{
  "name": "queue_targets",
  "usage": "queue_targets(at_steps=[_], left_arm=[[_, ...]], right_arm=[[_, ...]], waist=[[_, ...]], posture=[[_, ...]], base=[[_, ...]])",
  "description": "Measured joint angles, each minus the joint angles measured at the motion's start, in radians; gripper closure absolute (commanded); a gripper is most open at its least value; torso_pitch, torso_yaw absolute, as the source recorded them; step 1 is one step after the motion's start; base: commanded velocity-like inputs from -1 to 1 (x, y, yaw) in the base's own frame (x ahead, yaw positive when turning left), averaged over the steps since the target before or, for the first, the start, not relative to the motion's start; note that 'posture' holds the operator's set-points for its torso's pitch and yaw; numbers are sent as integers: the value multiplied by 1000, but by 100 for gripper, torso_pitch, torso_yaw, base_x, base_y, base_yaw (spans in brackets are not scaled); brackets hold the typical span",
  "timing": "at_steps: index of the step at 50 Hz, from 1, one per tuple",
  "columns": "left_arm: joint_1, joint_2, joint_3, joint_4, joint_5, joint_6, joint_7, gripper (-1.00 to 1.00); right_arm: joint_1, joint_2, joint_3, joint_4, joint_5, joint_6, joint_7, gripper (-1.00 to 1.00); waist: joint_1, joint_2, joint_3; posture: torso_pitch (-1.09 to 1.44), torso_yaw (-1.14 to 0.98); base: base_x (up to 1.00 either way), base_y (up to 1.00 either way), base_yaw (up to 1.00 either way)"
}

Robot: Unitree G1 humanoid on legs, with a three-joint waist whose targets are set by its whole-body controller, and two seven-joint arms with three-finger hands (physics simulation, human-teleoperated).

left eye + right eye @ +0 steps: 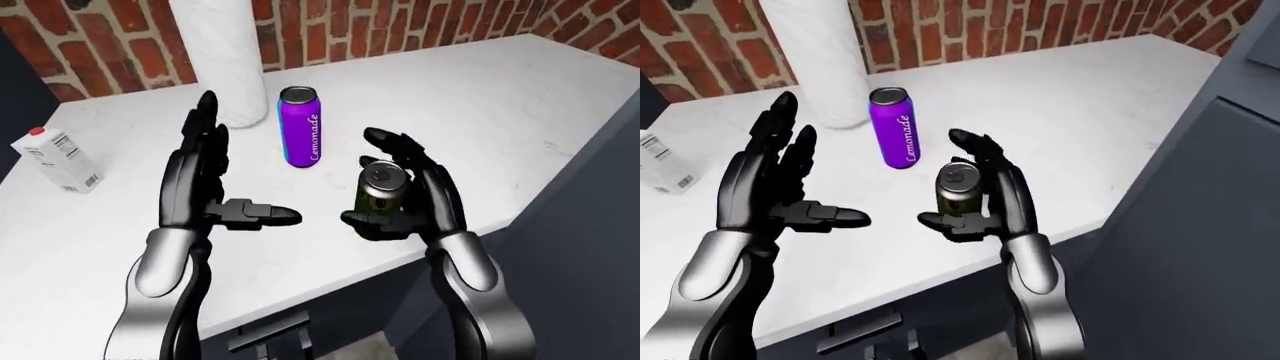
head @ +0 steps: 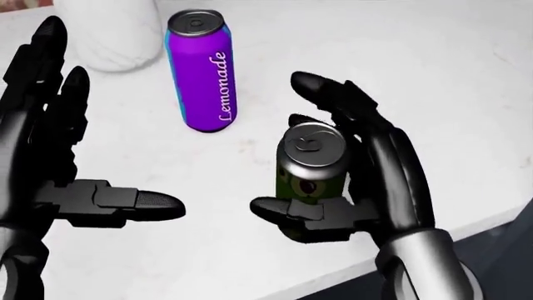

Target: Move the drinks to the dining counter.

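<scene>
The green can (image 2: 310,164) stands upright on the white counter (image 2: 433,75), inside the right hand (image 2: 354,181), whose fingers and thumb wrap its sides in a grasp; the purple lemonade can (image 2: 200,70) stands beyond, between both hands, nearer the flat, splayed left hand (image 2: 50,156)

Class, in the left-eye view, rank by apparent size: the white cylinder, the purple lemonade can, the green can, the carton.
1. white cylinder
2. purple lemonade can
3. carton and green can: unsure, since the right hand hides part of the can.
</scene>
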Motion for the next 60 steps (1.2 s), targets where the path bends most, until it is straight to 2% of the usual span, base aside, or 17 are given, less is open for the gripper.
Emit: queue_targets(at_steps=[6,7,12,19,25,34,40,57,60], left_arm=[[-51,10,1,-11,0,45,1,-100],[-60,11,1,-14,0,54,3,-100],[-98,14,-11,-37,4,105,10,-100],[-185,20,-16,43,18,176,26,-100],[-245,5,-72,152,61,192,39,-100],[-338,9,-49,323,98,139,20,-100],[-380,18,-63,429,108,96,-11,-100],[-485,64,-25,766,54,-79,-139,-100],[-494,72,-32,835,54,-134,-158,-100]], right_arm=[[7,0,-1,-26,6,5,10,98],[7,-2,-4,-32,7,11,12,100],[-17,-6,-21,-104,13,94,6,100],[-94,-19,-79,-273,72,243,-21,100],[-114,-40,-105,-300,134,282,-50,100],[-138,-55,-109,-314,182,329,-92,100],[-119,-50,-83,-299,190,306,-102,100],[-114,-45,-74,-287,187,288,-113,100],[-112,-46,-71,-280,184,288,-110,100]], waist=[[1,-1,1],[1,-1,2],[0,0,10],[2,-1,13],[-1,-6,16],[-1,-6,21],[1,-8,21],[2,-8,15],[3,-7,14]], posture=[[0,0],[0,0],[0,0],[0,0],[0,0],[0,0],[0,0],[0,0],[0,0]], base=[[0,0,0],[0,0,0],[0,0,0],[0,0,0],[0,0,0],[0,0,0],[0,0,0],[0,0,0],[0,0,0]])
